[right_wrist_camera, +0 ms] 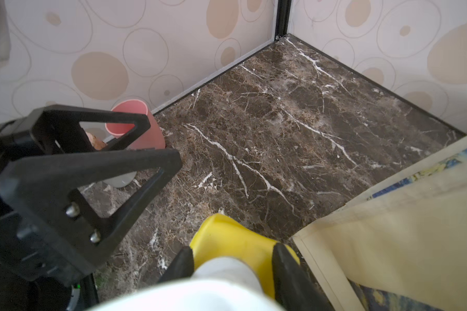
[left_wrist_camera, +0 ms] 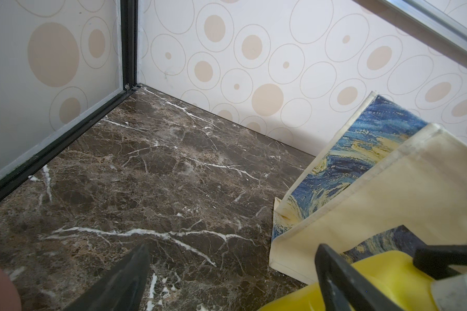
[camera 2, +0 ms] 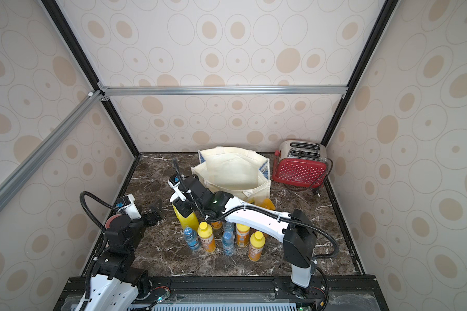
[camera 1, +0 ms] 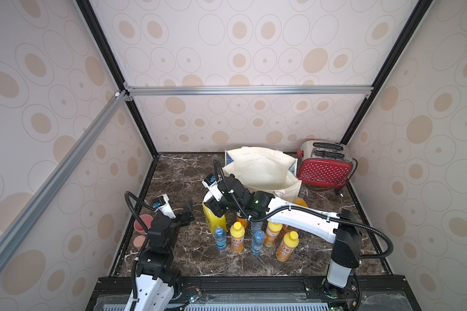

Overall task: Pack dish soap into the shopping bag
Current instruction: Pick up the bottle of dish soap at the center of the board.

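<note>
We see the right end effector (right_wrist_camera: 232,249) straddling the white pump (right_wrist_camera: 227,272) of the upright yellow dish soap bottle (right_wrist_camera: 221,231) beneath it, grip impossible to tell, shopping bag (camera 1: 262,165) just beyond; the farther left end effector (camera 1: 188,212) hangs released.

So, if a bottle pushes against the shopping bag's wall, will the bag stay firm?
Probably not: the shopping bag looks like soft cloth, its rim bowed and uneven, so the wall may fold. It appears empty, so it could also slide on the smooth marble table.

No legible text: print on small orange bottles (camera 1: 237,239), toaster (camera 1: 324,169) blurred.
</note>
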{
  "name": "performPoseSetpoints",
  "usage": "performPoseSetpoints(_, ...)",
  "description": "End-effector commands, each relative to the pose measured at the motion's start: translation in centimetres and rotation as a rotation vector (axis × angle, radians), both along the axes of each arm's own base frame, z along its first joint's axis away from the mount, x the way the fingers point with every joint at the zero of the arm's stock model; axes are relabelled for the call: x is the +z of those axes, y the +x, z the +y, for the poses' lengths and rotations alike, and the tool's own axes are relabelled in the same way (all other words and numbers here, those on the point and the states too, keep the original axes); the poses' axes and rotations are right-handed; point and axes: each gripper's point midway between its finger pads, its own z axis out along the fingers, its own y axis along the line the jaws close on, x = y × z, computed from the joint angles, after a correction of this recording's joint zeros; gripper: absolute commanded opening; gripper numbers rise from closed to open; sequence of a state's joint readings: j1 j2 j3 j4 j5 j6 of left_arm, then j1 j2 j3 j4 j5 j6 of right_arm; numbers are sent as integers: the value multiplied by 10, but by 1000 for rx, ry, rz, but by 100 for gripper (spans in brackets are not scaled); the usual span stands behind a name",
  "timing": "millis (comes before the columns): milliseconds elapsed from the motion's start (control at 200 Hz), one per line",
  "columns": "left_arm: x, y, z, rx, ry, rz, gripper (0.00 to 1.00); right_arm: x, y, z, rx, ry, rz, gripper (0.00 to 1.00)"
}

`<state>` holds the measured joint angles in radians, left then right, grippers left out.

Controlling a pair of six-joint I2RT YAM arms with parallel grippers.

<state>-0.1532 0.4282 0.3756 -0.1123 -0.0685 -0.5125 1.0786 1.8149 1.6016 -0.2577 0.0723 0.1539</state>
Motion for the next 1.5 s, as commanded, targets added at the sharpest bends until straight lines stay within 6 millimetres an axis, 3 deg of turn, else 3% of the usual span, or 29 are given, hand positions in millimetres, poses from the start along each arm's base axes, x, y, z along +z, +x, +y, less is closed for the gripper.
performPoseSetpoints(0,8,0,0,1,-13,-29,95,8,3,-5,-27,16,-20,35)
performPoseSetpoints(230,9,-1,0,0,-8,-29,95,29,6,1,-21,40,-47,16)
performPoseSetpoints(401,11,-3,1,3,-4,-31,95,54,8,6,-9,75,-76,13)
performPoseSetpoints(581,14,-2,0,-2,-4,-33,96,103,8,8,10,140,-137,13)
performPoseSetpoints(771,25,1,-6,-34,-2,-44,91,163,6,6,29,189,-189,12)
performPoseSetpoints(1007,42,9,-13,-69,-23,-65,91,229,4,-4,39,279,-274,10)
performPoseSetpoints(1032,43,10,-14,-74,-23,-64,91,246,4,-9,34,306,-294,10)
performPoseSetpoints(1237,63,20,-26,-130,-39,-79,92,299,15,-37,-12,393,-378,10)
performPoseSetpoints(1492,114,56,-63,-308,-77,-108,92,374,26,-108,-142,506,-538,5)
